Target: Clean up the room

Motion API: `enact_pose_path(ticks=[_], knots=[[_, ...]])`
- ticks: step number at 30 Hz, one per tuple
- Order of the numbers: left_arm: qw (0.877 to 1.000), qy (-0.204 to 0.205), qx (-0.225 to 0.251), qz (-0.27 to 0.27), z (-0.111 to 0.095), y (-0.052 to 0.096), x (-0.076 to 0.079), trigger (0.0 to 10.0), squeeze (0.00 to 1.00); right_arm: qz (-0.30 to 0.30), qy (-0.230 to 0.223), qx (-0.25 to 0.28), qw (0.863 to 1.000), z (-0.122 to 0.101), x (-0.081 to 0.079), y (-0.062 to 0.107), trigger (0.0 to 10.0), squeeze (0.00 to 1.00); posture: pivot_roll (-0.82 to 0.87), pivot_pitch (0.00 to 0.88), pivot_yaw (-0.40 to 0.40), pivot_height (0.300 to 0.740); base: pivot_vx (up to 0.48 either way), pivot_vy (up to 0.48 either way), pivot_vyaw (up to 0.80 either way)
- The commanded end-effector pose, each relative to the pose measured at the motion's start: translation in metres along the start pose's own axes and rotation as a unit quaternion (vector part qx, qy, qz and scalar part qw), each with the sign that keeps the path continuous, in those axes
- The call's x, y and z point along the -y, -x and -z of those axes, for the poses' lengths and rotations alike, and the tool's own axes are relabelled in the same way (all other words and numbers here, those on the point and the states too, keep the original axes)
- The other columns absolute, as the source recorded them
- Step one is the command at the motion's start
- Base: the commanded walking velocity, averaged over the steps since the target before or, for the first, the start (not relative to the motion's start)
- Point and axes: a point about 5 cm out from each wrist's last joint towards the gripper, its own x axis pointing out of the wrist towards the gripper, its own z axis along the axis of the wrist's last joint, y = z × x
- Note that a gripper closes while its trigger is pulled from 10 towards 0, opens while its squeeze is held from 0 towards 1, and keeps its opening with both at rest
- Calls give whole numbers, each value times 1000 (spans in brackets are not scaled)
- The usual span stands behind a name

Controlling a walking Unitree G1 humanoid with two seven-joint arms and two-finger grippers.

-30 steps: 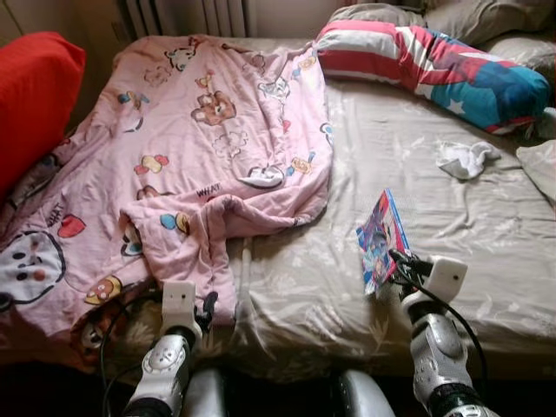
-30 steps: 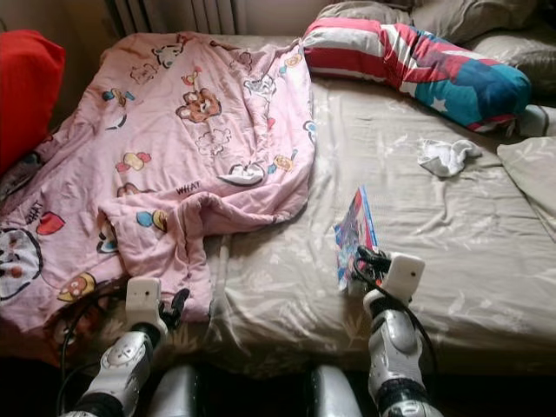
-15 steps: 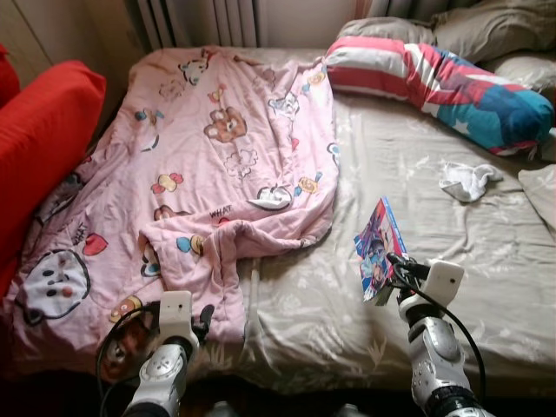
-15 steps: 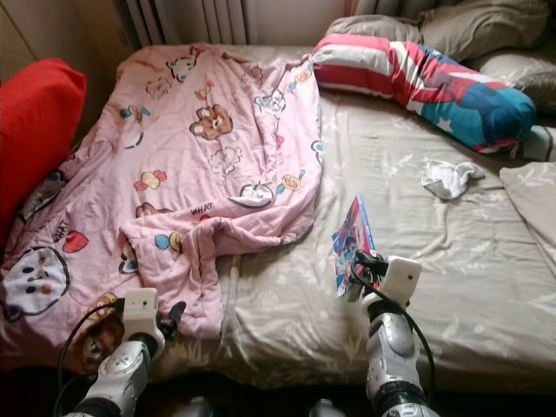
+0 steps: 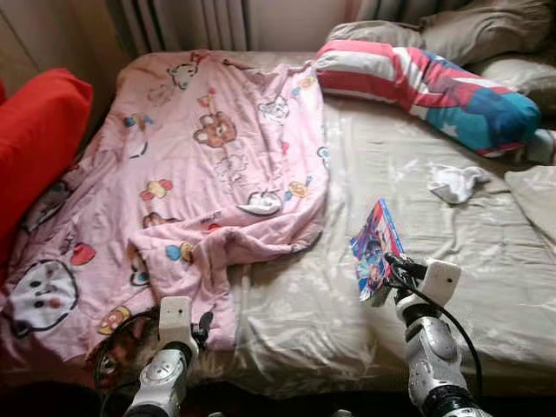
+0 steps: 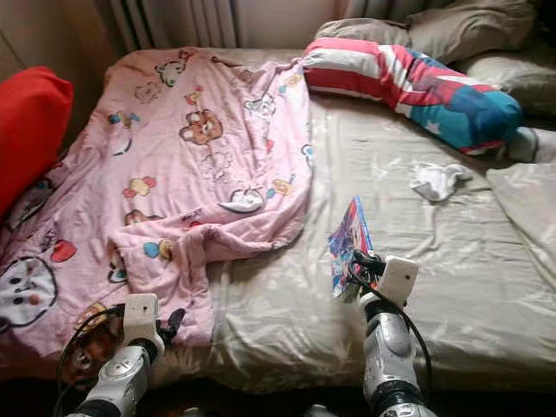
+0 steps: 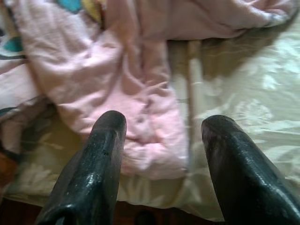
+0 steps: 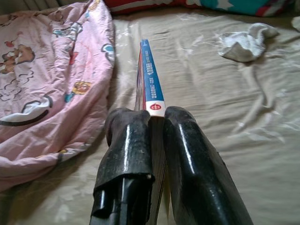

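- One book [image 5: 375, 250] is sitting clamped between the two black fingers of the right gripper [image 8: 157, 123], spine upward, standing on edge above the beige bed sheet [image 5: 417, 208] near the front of the mattress.
- In the right wrist view the fingers [image 8: 129, 145] are pressing on both covers, so the right gripper is grasping the book.
- The left gripper [image 7: 161, 140] is hovering with its fingers spread apart and holding nothing, just over the folded corner of the pink blanket [image 5: 217, 156] at the front edge of the bed.
- The pink blanket is lying rumpled across the robot's left half of the bed, with one corner doubled back on itself.
- A white sock [image 5: 456, 182] is lying crumpled on the sheet, well apart from the book, toward the robot's right.
- A striped red, white and blue pillow [image 5: 434, 87] is lying slantwise along the head of the bed, with beige pillows [image 5: 469, 26] behind it.
- A red cushion [image 5: 35, 139] is leaning beside the bed on the robot's left.
- Progress judgement: the clean-up appears to be at an early stage; the book is gripped but not yet put away.
- Remaining work, as judged: stowing the book, collecting the sock, straightening the blanket and squaring the pillows.
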Motion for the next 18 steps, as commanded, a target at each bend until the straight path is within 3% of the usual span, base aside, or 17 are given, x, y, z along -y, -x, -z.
enact_pose_path(ticks=[1, 18], knots=[[1000, -3, -17, -5, 10, 4, -3, 10000, 0, 7, -1, 18, 1000, -7, 3, -2, 10000, 0, -61, 155, -16, 740, 0, -345, 0], [1000, -7, -10, -1, 7, 3, -3, 10000, 0, 9, -1, 16, 1000, -7, 0, -3, 10000, 0, -59, 155, -11, 740, 0, -349, 0]])
